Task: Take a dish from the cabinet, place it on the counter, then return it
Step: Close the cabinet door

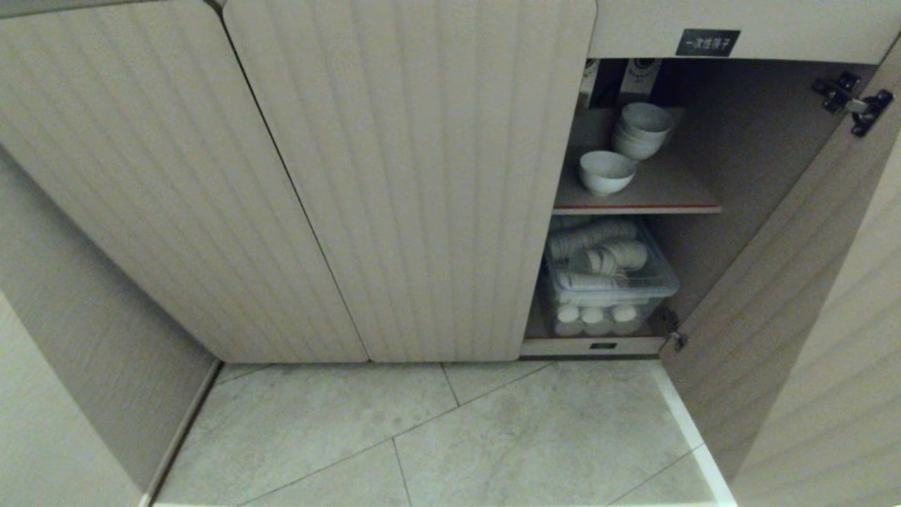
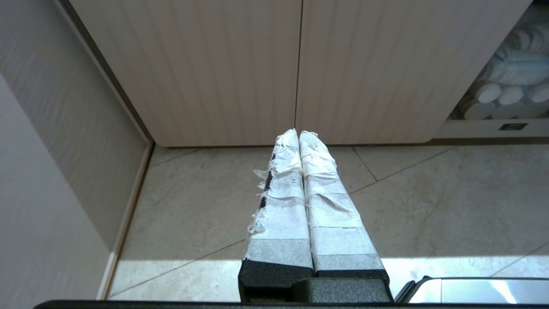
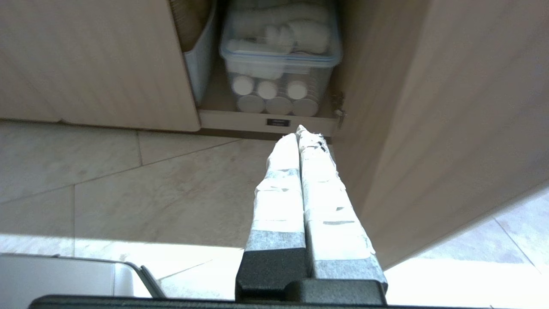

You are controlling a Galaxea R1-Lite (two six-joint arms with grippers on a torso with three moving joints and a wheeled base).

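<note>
On the red-edged upper shelf of the low cabinet with beige ribbed doors, inside the open right-hand bay, the small round white ceramic bowl stands upright by itself near the shelf's front edge. A leaning stack of similar white bowls sits just behind it toward the back of the shelf, close enough that I cannot tell whether they touch. Below the shelf, on the cabinet floor, a clear plastic lidded box of white paper cups fills most of the bay, and a small black label with white characters is fixed above the opening. The open door swings out on the right side of the bay.

Neither arm shows in the head view. The left end effector, its taped fingers pressed together and holding nothing, hangs low over the grey tiled floor in front of the closed doors. The right end effector, also closed and empty, hangs low facing the bay's bottom edge beside the open door. The bowl therefore lies above and ahead of the right end effector, which looks the nearer one; being round, it offers no preferred axis, so a rim pinch from the front seems likely, after the fingers part
</note>
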